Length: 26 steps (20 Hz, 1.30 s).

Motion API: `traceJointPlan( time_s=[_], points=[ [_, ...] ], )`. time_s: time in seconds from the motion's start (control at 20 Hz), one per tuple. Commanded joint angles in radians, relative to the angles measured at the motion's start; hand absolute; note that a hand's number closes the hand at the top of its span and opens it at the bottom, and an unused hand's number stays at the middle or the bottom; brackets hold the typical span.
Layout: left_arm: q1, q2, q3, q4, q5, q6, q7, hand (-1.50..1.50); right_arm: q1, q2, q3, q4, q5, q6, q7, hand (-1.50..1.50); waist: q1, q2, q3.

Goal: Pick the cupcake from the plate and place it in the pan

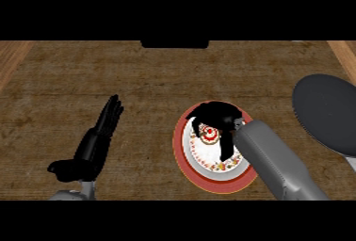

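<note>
Cupcake (209, 135) sat on the plate (208, 181), directly beneath the right robot hand (217, 117), fingers curled around it. Pan (327, 115) lay well right on the worktop (139, 70). Left robot hand (97, 136) rested open, farther off.

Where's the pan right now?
In the head view the dark pan sits at the counter's right edge, right of the plate, apart from it.

Counter between plate (182, 155) and pan (325, 110); the right arm covers much of that stretch.
</note>
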<state>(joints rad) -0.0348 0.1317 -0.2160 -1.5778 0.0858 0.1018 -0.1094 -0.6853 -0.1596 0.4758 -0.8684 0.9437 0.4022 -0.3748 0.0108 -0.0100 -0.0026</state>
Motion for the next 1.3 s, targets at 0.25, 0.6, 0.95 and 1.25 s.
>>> traceJointPlan(
  time_s=[0.25,0.6,0.95,1.25],
  points=[
    [0.009,-0.021,0.021,-0.029,-0.028,-0.003,0.027,0.00,0.025,0.060,-0.049,0.028,0.094,-0.098,-0.033,1.50,-0.005,0.010,0.003],
    [0.019,-0.021,0.027,-0.022,-0.023,-0.001,0.016,0.00,0.065,0.064,-0.281,0.016,0.028,-0.270,0.269,1.50,-0.048,0.000,0.002],
    [0.029,0.003,0.066,-0.032,-0.011,0.004,0.036,0.00,0.085,0.070,-0.423,-0.123,0.121,-0.540,0.755,1.50,-0.072,-0.017,-0.001],
    [0.060,-0.018,0.035,-0.039,-0.022,0.002,0.011,0.00,0.119,0.120,-0.384,-0.450,0.250,-0.621,0.993,1.50,-0.054,-0.012,0.001]
  ],
)
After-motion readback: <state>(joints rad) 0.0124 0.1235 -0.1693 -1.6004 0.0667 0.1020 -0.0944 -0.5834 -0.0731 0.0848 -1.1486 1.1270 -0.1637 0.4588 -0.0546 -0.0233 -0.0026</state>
